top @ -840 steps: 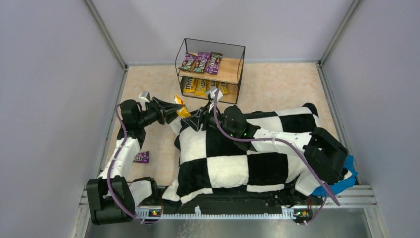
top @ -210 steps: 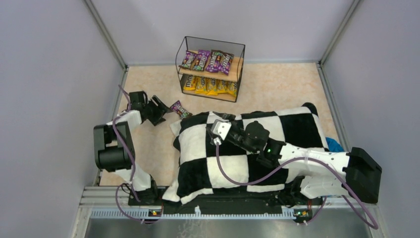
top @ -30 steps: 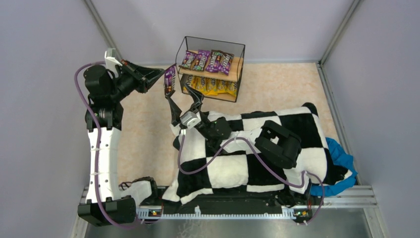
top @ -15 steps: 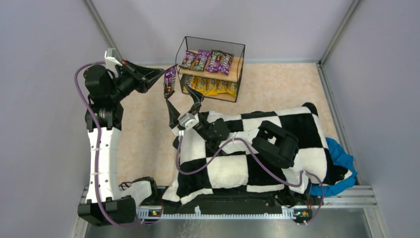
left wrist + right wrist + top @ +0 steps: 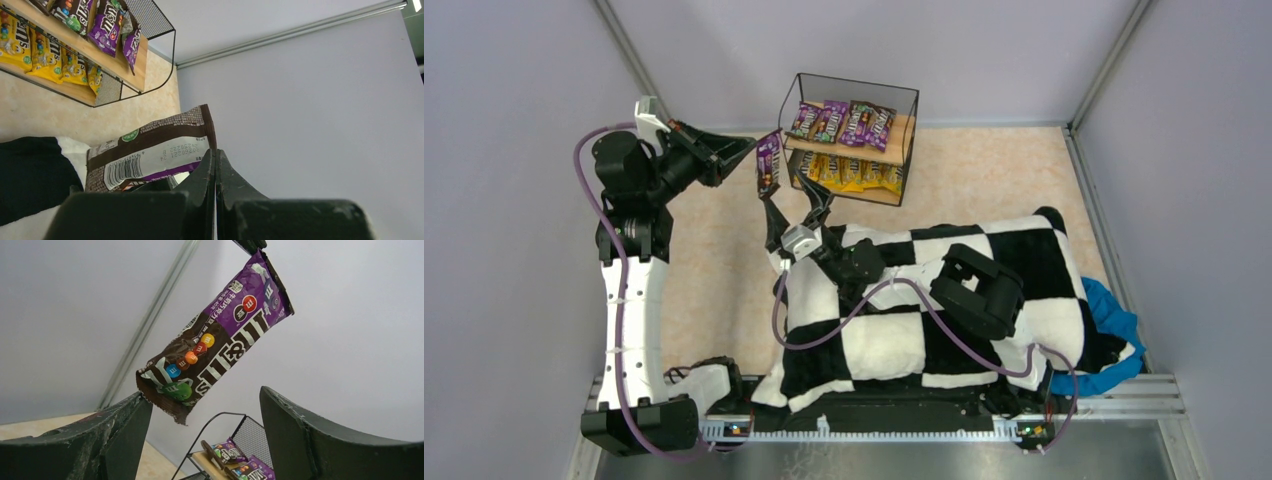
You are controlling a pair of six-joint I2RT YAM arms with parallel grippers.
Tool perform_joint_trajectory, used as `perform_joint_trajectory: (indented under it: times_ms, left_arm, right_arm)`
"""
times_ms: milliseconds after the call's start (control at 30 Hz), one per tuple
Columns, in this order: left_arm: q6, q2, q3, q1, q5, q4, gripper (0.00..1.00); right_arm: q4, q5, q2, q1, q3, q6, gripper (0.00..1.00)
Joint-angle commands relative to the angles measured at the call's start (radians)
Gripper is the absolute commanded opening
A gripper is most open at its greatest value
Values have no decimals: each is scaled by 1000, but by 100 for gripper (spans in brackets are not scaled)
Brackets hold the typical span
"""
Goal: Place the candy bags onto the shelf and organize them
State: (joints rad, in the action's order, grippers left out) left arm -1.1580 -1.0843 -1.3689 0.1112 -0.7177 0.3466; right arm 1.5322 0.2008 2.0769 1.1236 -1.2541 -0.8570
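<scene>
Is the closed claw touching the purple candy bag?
Touching. In the left wrist view, the left gripper is shut, pinching the purple candy bag by its edge.

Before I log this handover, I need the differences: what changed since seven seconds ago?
The left fingers, shut on the purple candy bag, rose from beside the cushion to the left end of the shelf. The right fingers reached forward and stand open below the bag. The shelved bags stayed put.

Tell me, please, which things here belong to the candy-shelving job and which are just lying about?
Job: purple candy bag in the shut left claw; open right claw; shelf; purple bags on top; yellow bags underneath.
Lying about: checkered cushion; blue cloth.
</scene>
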Motion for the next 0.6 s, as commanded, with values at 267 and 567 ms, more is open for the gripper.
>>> perform_joint_trajectory:
  times_ms: [267,567]
  left_arm:
    - [-6,2,2,-4,-17,-43,0]
    - [-8,-3,1,-4,-14,-41,0]
  right_arm:
    - [135,54,-72,18,29,-11,74]
    - [150,58,-116,19,74,-39,69]
